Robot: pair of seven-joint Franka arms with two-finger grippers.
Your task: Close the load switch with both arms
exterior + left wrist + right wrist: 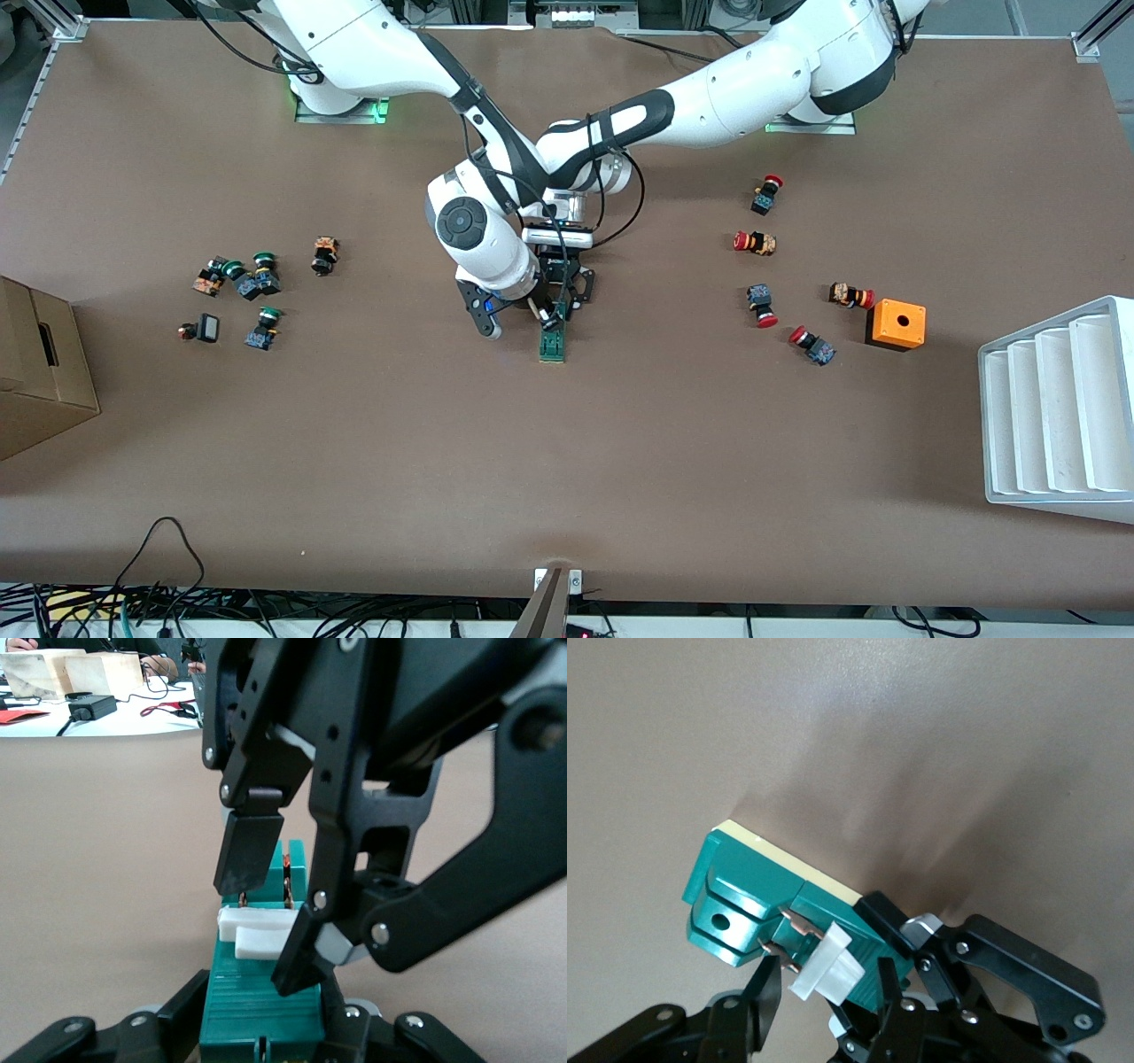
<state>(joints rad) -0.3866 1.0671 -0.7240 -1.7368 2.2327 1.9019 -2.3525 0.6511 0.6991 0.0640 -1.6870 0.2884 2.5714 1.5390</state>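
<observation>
Both grippers meet at the load switch (553, 342) mid-desk.
The narrow green block carries a white slider (257, 932); left gripper (266, 1041) jaws clamp its sides, right gripper (270, 921) jaws straddle the slider, slightly parted.

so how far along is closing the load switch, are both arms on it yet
Both arms have met at mid-table over the load switch. The left gripper clamps the green body low on its sides. The right gripper is down at the white sliding piece, one finger above it, one below, jaws apart. Left to do: the white piece looks raised with copper contacts showing, so it probably needs pushing home.
</observation>
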